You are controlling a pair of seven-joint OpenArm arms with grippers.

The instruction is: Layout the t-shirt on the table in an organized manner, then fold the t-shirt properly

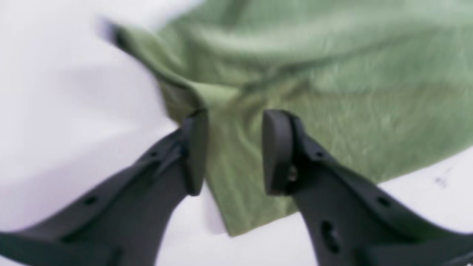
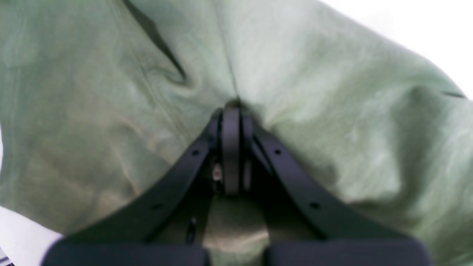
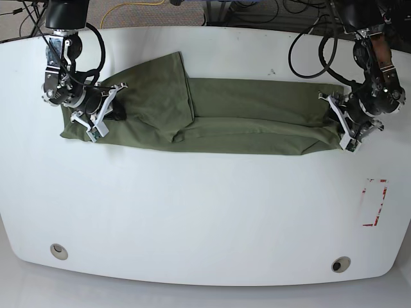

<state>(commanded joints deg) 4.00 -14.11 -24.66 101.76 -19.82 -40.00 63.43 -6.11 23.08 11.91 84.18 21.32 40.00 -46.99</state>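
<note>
1. The right gripper (image 2: 231,111) was closed, seemingly on a pinch of the shirt (image 3: 257,99), since creases ran into its fingertips; the dark view hid the cloth between them. A sleeve-like flap spread beside these jaws, towards the far edge of the table (image 3: 192,212).
2. Between the two pairs of jaws, the shirt lay in a long, flattened band with a lengthwise ridge. I judged the work to be mid-fold, with straightening still needed.
3. The left gripper (image 1: 234,151) was open, cloth beneath and between its fingers, a raised edge just beyond them. The next move called for closing on that edge without catching lower layers, then drawing it level with the right jaws.
</note>
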